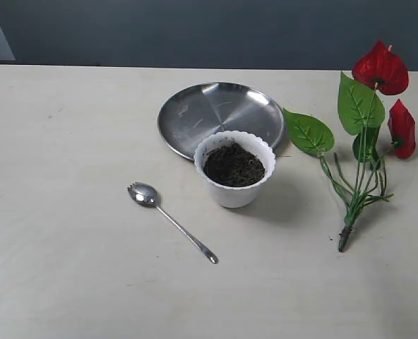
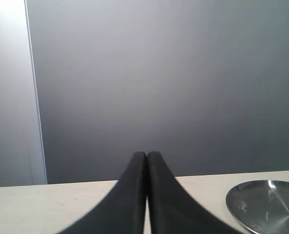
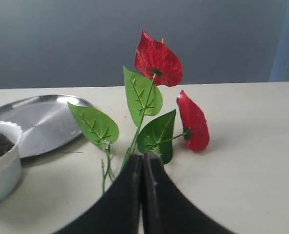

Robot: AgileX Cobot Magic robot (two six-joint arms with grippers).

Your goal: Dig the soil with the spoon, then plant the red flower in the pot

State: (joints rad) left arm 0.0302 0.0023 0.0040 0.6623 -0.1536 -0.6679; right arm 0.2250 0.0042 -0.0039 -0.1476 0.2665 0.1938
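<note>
Spoon lay flat on the bench, bowl toward the far left, handle running toward the near right, just beside the pot but not touching it. We judged it light, rigid and slick; its thin handle sat flush with the bench, so the mid-handle seemed the best hold, though likely to slip. Soil filled the pot and looked loose and crumbly. The red flower lay on its side well right of the pot; we judged it light and springy, best taken low on the bundled stalks.

The exterior view showed neither arm. The left gripper had its fingers pressed together, empty, facing the wall, with only the steel plate in sight. The right gripper was likewise closed and empty, aimed at the flower's stalks.
</note>
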